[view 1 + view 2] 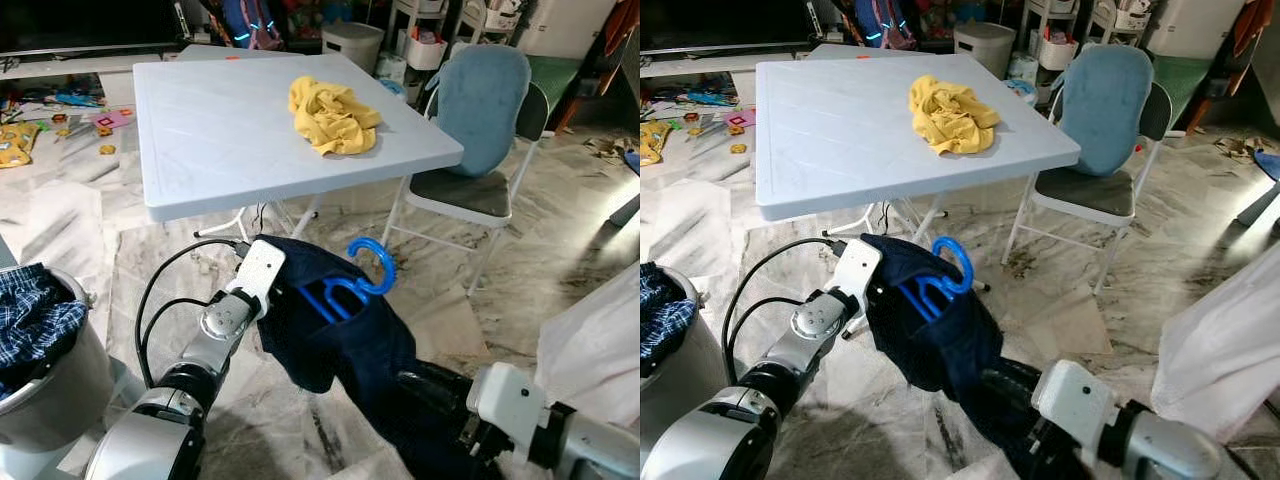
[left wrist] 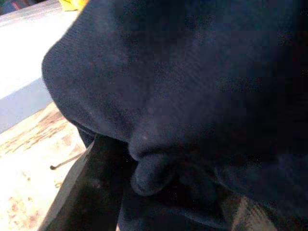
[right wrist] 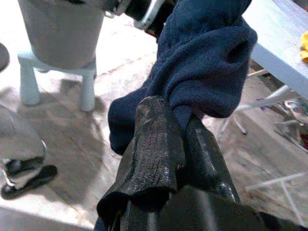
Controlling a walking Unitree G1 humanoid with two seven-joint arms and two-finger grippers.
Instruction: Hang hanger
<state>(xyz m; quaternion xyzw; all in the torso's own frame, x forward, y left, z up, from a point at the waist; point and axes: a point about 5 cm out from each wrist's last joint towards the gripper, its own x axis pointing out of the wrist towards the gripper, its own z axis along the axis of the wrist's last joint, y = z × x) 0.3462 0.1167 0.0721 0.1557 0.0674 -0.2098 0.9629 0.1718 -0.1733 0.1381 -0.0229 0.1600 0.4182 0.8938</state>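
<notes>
Left eye view: dark navy garment (image 1: pixel 335 340) on a blue hanger (image 1: pixel 350 285), held up between both arms in front of the white table (image 1: pixel 200 140).
Right gripper (image 3: pixel 185 120) has its 2 fingers pinched on a bunched fold of cloth; the left gripper (image 2: pixel 103 159) presses into the fabric, though I cannot tell its finger state. Risk: only cloth is gripped, so the hanger could slide out. Its hook curls free above the crumpled, uneven garment.
</notes>
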